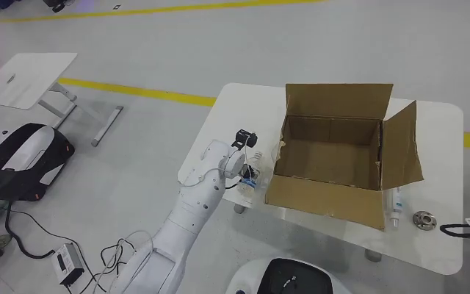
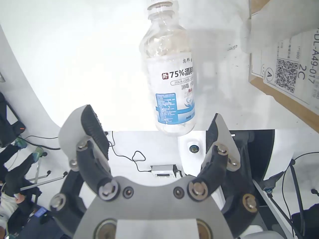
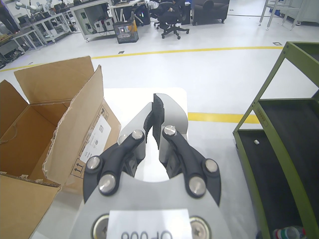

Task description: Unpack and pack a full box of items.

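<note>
1. Now, the box [image 1: 323, 197] stands open on the white table [image 1: 242, 103] with its flaps up. Its inside looks bare, so I judge the unpacking to be done or close to it.
2. A clear bottle [image 2: 169, 75] with a white cap lies on its side near the table's edge, just beside the box's left wall.
3. The left gripper [image 2: 152, 114] hangs at the bottle's base end, released. Its fingers [image 2: 92, 123] are spread wide and touch nothing.
4. The next move turns on one relation. The bottle's long axis runs almost straight away from this gripper, base nearest and cap farthest, with a slight tilt. The fingers stand one to each side of that axis, so closing them would squeeze across the bottle's width, which suits a grasp.
5. I cannot tell whether the pads are already down at the bottle's level. I judge the gripper must go a little further along the body before it closes.
6. The right gripper [image 3: 155, 100] is clenched on nothing off to the right of the box. The left arm is plainly the nearer one.
7. On that far side a second bottle [image 1: 396, 206] and a small metal ring [image 1: 424, 220] lie beside the box.
8. The bottle is round, smooth and close to the edge, so a nudge could roll it off.
</note>
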Robot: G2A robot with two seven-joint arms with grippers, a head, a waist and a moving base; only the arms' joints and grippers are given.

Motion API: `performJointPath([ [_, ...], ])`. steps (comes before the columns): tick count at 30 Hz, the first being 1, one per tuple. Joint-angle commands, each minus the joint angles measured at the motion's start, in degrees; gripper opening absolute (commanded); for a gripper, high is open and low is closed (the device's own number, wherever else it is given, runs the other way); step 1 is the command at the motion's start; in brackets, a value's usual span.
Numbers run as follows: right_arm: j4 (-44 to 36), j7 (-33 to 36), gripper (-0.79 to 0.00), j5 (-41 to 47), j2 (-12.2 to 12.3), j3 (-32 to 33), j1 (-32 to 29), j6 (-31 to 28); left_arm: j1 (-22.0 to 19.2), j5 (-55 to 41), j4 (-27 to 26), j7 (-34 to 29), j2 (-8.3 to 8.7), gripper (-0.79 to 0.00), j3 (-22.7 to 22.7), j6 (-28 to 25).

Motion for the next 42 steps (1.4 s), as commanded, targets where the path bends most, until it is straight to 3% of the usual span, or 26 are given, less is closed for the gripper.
performJointPath([
  [1,-0.09,0.26,-0.785,0.71,-0.03,-0.32,0.4,-0.33,0.03,-0.02,-0.05,0.02,0.0,0.0,-0.01,-0.06],
  [13,-0.09,2.72,-0.785,-1.02,0.01,-1.96,4.2,-0.37,0.56,-1.33,1.74,1.6,0.13,0.0,0.16,-1.24],
  [27,-0.26,1.84,-0.785,-0.01,-0.27,-1.89,3.88,1.9,-6.9,-7.2,16.76,2.26,-0.5,0.0,1.43,1.7],
  [42,0.34,-0.21,-0.785,2.29,-0.56,-1.8,4.3,2.46,-9.25,-8.19,22.21,4.19,-1.28,0.0,5.7,2.54],
])
